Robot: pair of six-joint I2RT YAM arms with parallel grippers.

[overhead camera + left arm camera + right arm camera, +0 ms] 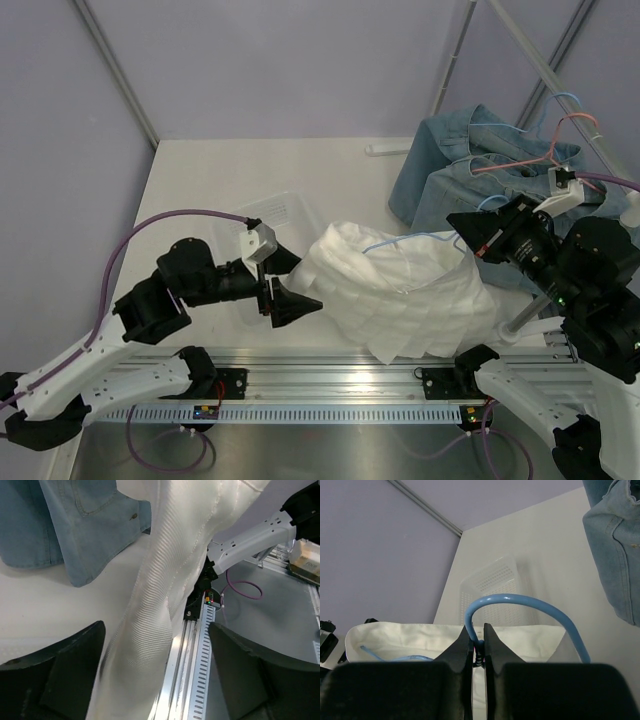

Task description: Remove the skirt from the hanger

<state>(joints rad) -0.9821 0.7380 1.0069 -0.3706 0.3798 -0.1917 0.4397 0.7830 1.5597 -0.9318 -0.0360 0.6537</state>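
Note:
The white skirt hangs from a blue wire hanger over the table's near edge. My right gripper is shut on the hanger's neck, just below its blue hook; the skirt's waistband shows behind the fingers. My left gripper is open at the skirt's left side, with a fold of the ribbed white fabric lying between its spread fingers, not pinched.
A clear plastic basket sits behind the left gripper, also in the right wrist view. Denim garments on pink and blue hangers lie at the back right. The aluminium rail runs along the near edge.

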